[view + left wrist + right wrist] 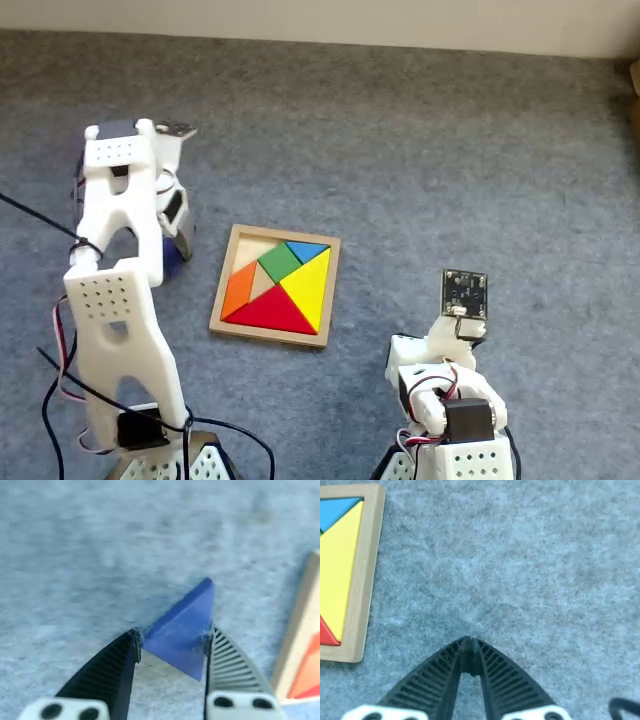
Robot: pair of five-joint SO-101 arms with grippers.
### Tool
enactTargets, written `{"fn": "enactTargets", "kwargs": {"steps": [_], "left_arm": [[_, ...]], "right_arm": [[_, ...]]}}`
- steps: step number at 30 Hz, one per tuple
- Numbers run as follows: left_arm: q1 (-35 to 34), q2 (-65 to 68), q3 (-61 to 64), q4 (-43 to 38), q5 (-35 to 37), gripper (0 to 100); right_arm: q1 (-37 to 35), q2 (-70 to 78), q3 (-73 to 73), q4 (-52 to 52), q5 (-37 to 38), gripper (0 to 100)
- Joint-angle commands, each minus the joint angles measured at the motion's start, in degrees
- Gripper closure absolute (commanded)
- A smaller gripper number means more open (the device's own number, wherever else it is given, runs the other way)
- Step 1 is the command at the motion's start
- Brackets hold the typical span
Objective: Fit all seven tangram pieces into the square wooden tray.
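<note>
a grey carpet [450, 150] covers the table. the square wooden tray [268, 336] lies at its middle, partly filled with coloured pieces; bare wood is seen at its far left corner. just left of the tray, the left gripper [172, 634] is clamped on the edges of a blue triangle [182, 622], held low at the carpet. the right gripper [470, 652] is closed on nothing, over carpet right of the tray. the triangle is probably best lifted clear of the rim, turned to match the gap, and lowered flat before being let go.
</note>
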Motion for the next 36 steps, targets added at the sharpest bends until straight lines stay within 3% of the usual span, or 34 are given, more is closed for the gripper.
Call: {"fn": "enactTargets", "kwargs": {"steps": [1,16,25,29,36], "left_arm": [[4.44,-6.37,0.22,1.85,0.44,92],[15.78,-24.48,15.87,1.76,0.44,92],[17.71,-21.67,16.66,-4.31,0.00,92],[17.98,-20.26,16.48,-6.15,-4.22,91],[16.57,-20.26,16.48,-6.95,-4.48,77]], "right_arm": [[0.13,-0.84,7.34,0.31,0.53,99.5],[0.13,-0.84,7.34,0.31,0.53,99.5],[0.13,-0.84,7.34,0.31,0.53,99.5],[0.13,-0.84,7.34,0.31,0.53,99.5],[0.13,-0.84,7.34,0.31,0.53,99.5]]}}
